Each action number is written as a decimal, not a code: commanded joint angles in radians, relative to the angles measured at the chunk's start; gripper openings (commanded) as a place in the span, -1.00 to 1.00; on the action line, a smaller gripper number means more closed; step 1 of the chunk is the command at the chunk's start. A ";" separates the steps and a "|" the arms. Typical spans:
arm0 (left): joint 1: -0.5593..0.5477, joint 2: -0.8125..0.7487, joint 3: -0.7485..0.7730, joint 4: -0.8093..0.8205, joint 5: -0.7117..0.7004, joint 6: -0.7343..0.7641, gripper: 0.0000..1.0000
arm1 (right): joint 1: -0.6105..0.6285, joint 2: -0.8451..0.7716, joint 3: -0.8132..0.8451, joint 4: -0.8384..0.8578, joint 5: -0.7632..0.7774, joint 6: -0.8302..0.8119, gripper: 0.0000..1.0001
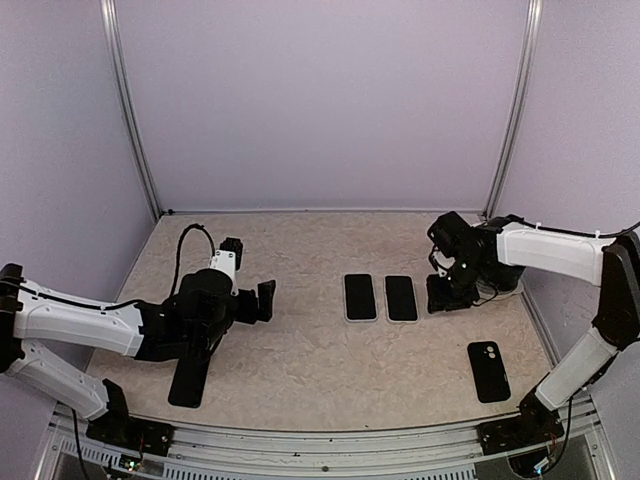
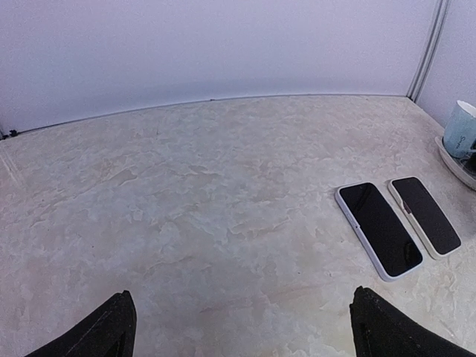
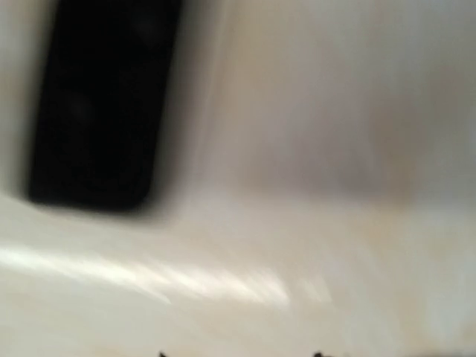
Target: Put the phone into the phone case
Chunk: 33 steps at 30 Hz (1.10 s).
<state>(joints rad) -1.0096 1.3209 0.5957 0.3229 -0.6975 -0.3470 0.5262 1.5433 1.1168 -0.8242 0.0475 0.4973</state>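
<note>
- Worktop: pale and marbled, enclosed by plain walls.
- Left phone and right phone: flat, screens up, side by side near the centre of the worktop. A narrow gap separates them and their long sides run near to far. In the left wrist view both show pale rims around dark glass: left phone, right phone.
- Black case: flat on the worktop, near and right of the phones and well apart from them. It has a small camera opening at its far end. Nothing touches it.
- Left claw: raised over the worktop, left of the phones and well apart from them. The left wrist view shows its fingers spread wide with bare worktop between them, gripping nothing.
- Dark slab: flat at the near left, partly under the left arm. Cannot tell what it is.
- Right claw: low, just right of the right phone. Contact cannot be told. The right wrist view is motion-blurred, showing only a dark blur at upper left. Cannot tell whether the fingers are apart or together.
- Mug: upright on a tray at the far right.
</note>
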 commanded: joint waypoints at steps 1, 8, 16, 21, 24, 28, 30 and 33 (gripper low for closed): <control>-0.020 -0.033 0.013 -0.025 -0.007 -0.027 0.98 | -0.010 0.046 -0.126 -0.191 0.085 0.114 -0.15; -0.032 -0.031 0.079 -0.053 0.028 0.054 0.98 | -0.035 -0.007 -0.244 -0.130 0.173 0.239 -0.02; -0.044 -0.004 0.110 -0.051 0.028 0.065 0.98 | -0.049 -0.093 -0.404 -0.007 0.071 0.217 -0.07; -0.048 0.042 0.153 -0.097 0.014 0.058 0.98 | -0.048 -0.128 -0.477 0.124 -0.087 0.178 -0.67; -0.049 0.052 0.160 -0.121 0.003 0.045 0.98 | -0.035 -0.140 -0.475 0.165 -0.166 0.152 -1.00; -0.049 0.050 0.164 -0.195 -0.036 -0.004 0.98 | 0.018 -0.211 -0.427 0.215 -0.265 0.155 -1.00; -0.049 0.053 0.168 -0.248 -0.061 -0.047 0.98 | 0.051 -0.233 -0.386 0.214 -0.270 0.182 -1.00; -0.047 0.058 0.167 -0.344 -0.078 -0.142 0.98 | 0.138 -0.219 -0.319 0.218 -0.222 0.236 -1.00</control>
<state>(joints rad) -1.0550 1.3663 0.7349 0.1226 -0.7212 -0.3676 0.5800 1.3396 0.7120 -0.7010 -0.1093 0.6746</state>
